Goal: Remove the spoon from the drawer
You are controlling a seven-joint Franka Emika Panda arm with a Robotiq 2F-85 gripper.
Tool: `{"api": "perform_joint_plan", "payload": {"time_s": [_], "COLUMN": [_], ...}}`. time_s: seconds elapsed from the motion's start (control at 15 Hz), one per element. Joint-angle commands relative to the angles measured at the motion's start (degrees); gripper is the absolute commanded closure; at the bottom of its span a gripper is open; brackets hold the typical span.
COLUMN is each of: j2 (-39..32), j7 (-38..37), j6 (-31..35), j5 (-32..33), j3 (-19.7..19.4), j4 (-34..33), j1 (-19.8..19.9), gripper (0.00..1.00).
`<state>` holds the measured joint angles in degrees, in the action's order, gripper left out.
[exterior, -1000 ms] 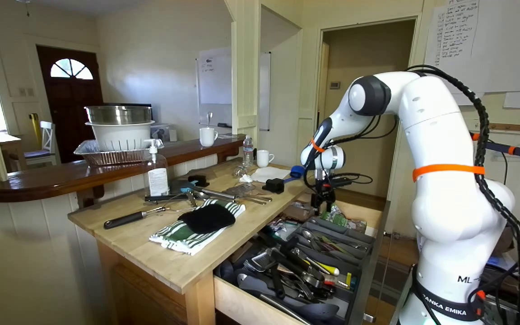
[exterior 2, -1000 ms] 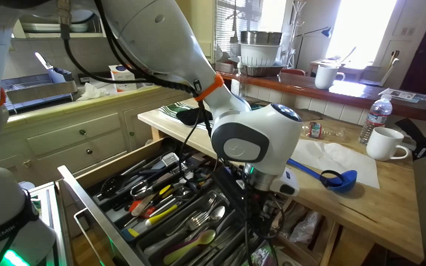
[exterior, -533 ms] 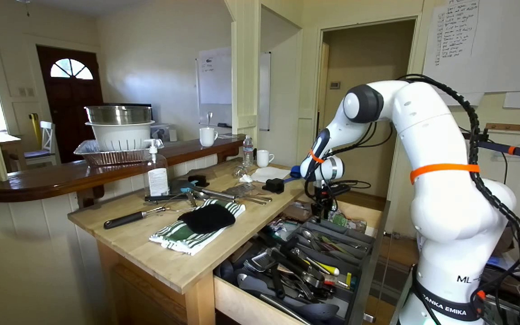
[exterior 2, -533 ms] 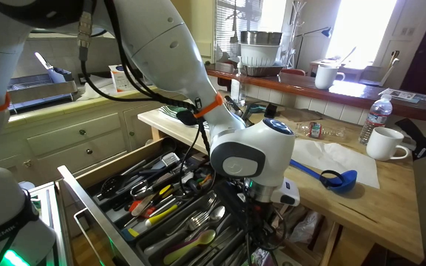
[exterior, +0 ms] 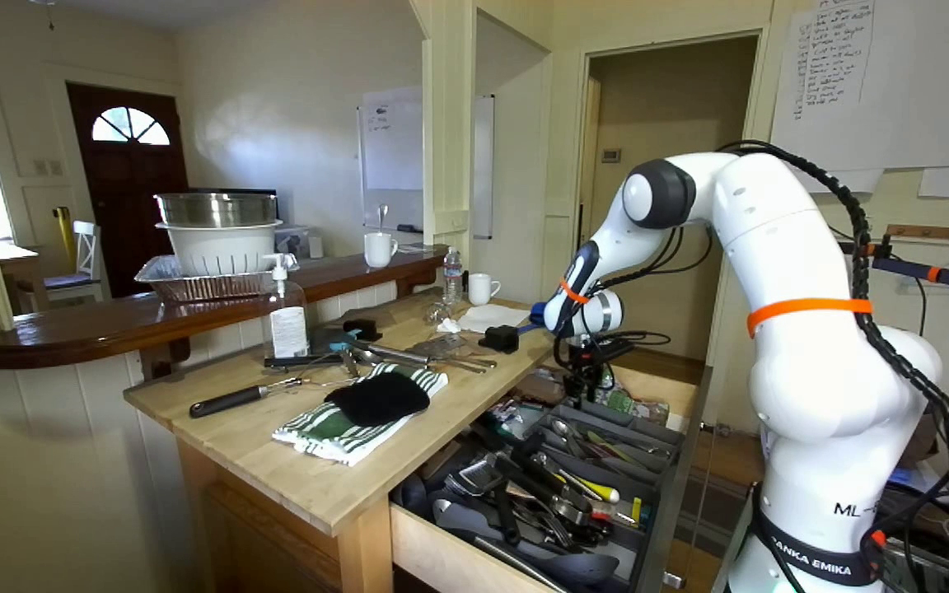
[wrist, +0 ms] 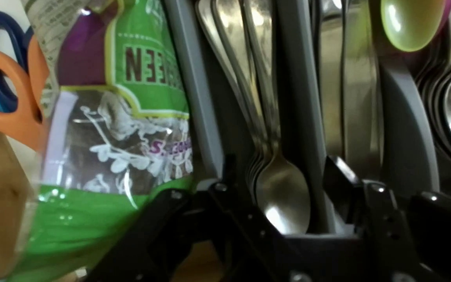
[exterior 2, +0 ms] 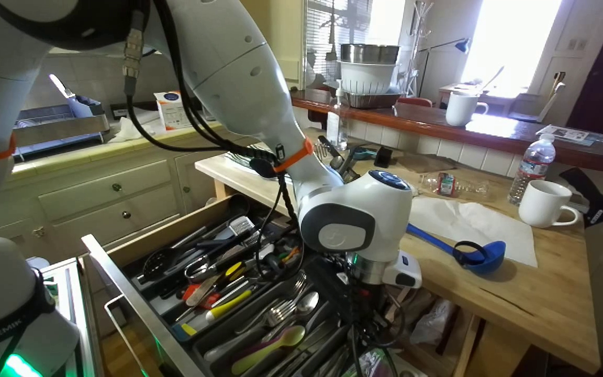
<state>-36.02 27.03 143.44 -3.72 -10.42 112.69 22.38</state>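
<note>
Pale wooden table [exterior: 343,494] stands with the drawer [exterior: 433,553] open beneath its edge, jumbled utensils [exterior: 565,506] filling the near end in an exterior view. Farther along, the end effector [wrist: 282,171] hangs, jaws parted, over a narrow compartment [wrist: 219,105] of nested spoons [wrist: 284,192], one spoon's bowl showing between its fingertips [wrist: 337,180]. Beyond are a raised bar [exterior: 87,329] and a dark door [exterior: 116,189].

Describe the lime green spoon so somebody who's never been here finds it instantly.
Start at the open drawer under the wooden countertop. Look in its gray cutlery tray. The lime green spoon overlaps a magenta piece, its bright color unlike the metal cutlery around them.
</note>
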Motion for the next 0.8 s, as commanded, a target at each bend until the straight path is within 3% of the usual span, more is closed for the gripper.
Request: {"api": "perform_joint_plan", "payload": {"time_s": [0.0,0.13,0.27,0.73], "j2": [-1.78,-1.3,-0.95,2.15], "j7": [-1.05,-0.48,-0.1,3.25], "j6": [0.95,1.3,1.28,2.08], "j5": [0.92,0.38,0.04,-3.1], "j3": [1.69,2.48,2.87,5.96], "j4": [-0.99,-0.47,0.03,4.34], "j1": [1.44,1.97,2.56,6.76], "gripper": [0.55,0.63,0.59,0.59]}}
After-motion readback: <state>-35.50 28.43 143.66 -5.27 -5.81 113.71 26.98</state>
